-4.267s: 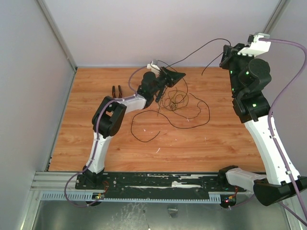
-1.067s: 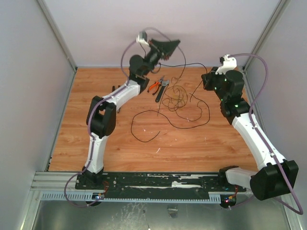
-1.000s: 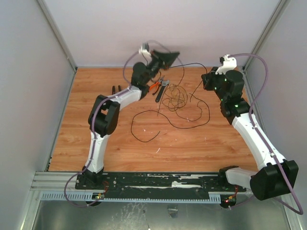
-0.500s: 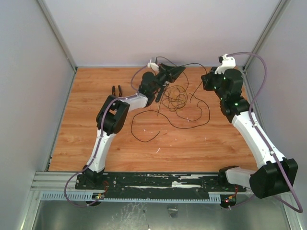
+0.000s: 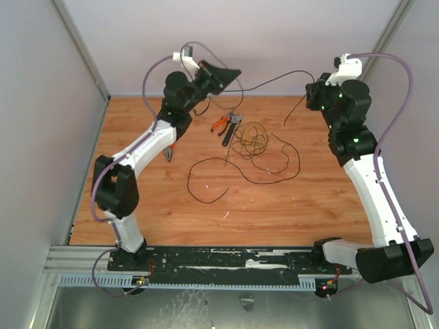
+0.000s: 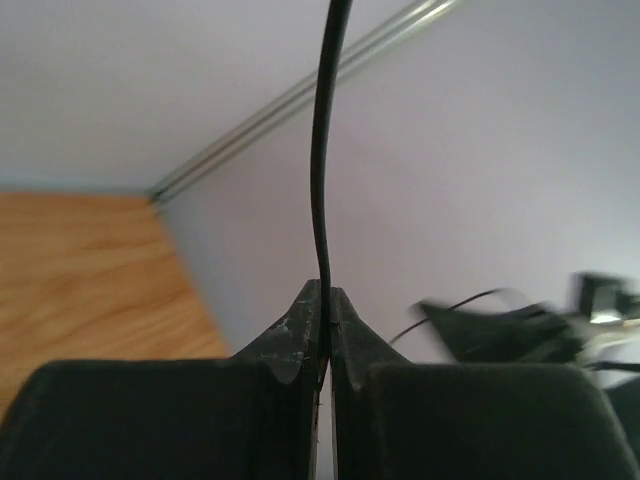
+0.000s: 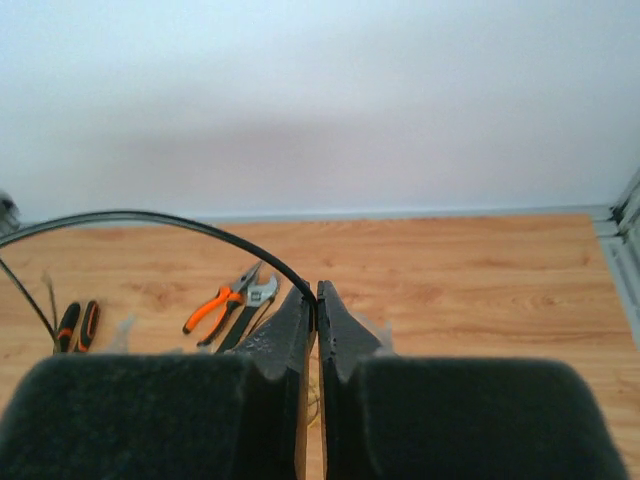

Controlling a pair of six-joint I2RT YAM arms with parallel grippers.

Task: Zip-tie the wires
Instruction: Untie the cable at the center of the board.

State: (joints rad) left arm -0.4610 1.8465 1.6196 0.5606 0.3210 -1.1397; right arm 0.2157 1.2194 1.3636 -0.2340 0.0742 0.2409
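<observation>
Left arm has come up off the coil in the last half second and swung left toward the far wall, uncovering the tools; right arm lifted a little and shifted right. Nearest the bases, slack outer loops of the long, thin black-brown wires [image 5: 251, 142] lie flat on the wooden table [image 5: 137, 205], with the tight tangle just beyond them. Past that sit orange-handled pliers [image 5: 220, 124] touching a silver-headed, black-handled wrench [image 5: 230, 130]; a second, dark-handled pair of pliers [image 7: 76, 326] lies well to the left. One strand leaves the table and runs through the air at the far edge. Left gripper [image 6: 323, 298] is clenched on it, strand rising straight out of the tips. Right gripper [image 7: 316, 292] is also pinched on it, wire arcing off to its left, short tail dangling. Likely reason: pull slack out and gather the loops before tying. The thin black plastic zip tie can't be picked out in any view, and neither claw has it, so tying hasn't started. Left arm: elbow out left, forearm climbing diagonally, wrist high, fingers pointing right. Right arm: long reach up the right side, wrist folded at the far corner.
</observation>
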